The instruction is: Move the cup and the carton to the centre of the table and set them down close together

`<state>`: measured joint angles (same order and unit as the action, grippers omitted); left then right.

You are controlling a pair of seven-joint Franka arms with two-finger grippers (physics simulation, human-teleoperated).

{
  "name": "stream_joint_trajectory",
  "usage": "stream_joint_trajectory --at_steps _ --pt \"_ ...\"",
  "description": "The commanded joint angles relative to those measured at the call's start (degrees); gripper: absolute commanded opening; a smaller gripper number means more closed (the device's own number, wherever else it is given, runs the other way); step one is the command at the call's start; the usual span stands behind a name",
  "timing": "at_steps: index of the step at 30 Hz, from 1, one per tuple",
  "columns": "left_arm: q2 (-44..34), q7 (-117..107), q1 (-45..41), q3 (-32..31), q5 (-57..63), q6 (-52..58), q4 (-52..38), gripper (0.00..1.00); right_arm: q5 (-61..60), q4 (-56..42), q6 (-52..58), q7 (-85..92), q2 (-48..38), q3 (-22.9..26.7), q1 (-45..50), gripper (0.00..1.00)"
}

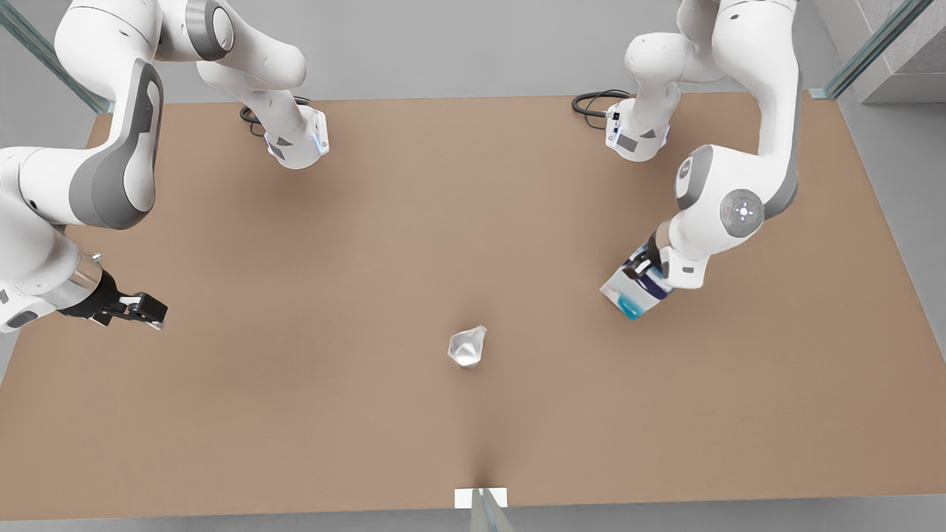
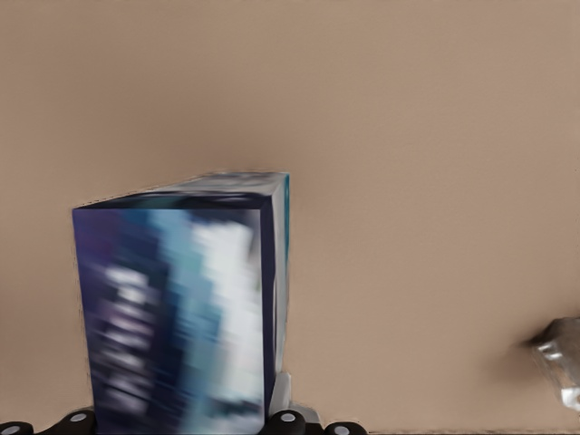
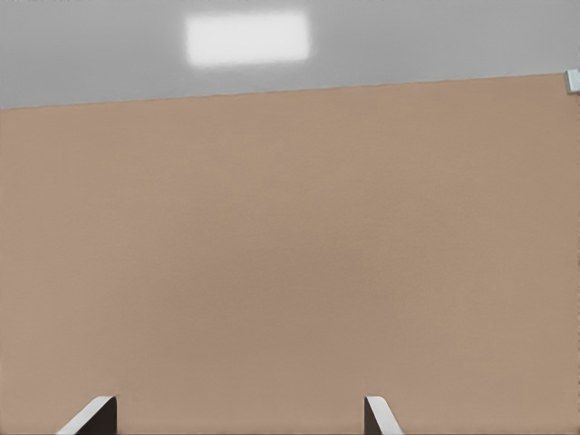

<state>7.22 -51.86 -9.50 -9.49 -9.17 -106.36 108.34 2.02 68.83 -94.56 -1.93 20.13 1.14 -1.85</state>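
The silver faceted cup (image 1: 467,347) lies alone near the middle of the brown table (image 1: 347,244), a little toward the front edge. It also shows as the cup (image 2: 564,355) at the border of the left wrist view. My left gripper (image 1: 647,270), at the front view's right, is shut on the white, dark blue and teal carton (image 1: 634,294), which it holds tilted. The carton (image 2: 181,317) looms large in the left wrist view. My right gripper (image 1: 145,310) waits at the front view's left with its fingertips (image 3: 95,415) wide open over bare tabletop.
Both arm bases stand at the table's far edge, each with a black cable (image 1: 597,100) beside it. A small white plate (image 1: 480,496) with a glass post marks the middle of the front edge. Bare tabletop lies between the cup and the carton.
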Motion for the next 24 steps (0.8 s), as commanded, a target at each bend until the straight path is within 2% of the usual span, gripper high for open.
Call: stream_joint_trajectory --at_steps 1,8,15,18,22,24 --pt "0.59 -0.35 -2.01 0.00 -2.17 0.10 -0.76 0.64 0.00 -0.01 0.08 0.00 0.00 0.00 0.00 1.00" --pt "6.92 -8.52 -12.13 -0.26 -5.51 0.18 -8.84 0.64 0.00 0.08 -0.01 0.00 0.00 0.00 0.00 1.00" --pt "16.07 -21.70 -18.98 -2.90 -6.83 -0.34 -20.54 0.64 0.00 -0.01 -0.01 0.00 0.00 0.00 0.00 1.00" --pt "18.35 -25.31 -22.67 -2.90 -7.53 -6.23 -20.54 0.64 0.00 -0.01 -0.01 0.00 0.00 0.00 0.00 1.00" --pt "22.22 -26.45 -22.94 -2.90 -6.74 -9.22 -22.30 0.64 0.00 -0.01 -0.01 0.00 0.00 0.00 0.00 1.00" --pt "23.71 -26.28 -22.94 -2.73 -6.48 -9.22 -23.96 0.69 0.00 -0.01 -0.01 0.00 0.00 0.00 0.00 1.00"
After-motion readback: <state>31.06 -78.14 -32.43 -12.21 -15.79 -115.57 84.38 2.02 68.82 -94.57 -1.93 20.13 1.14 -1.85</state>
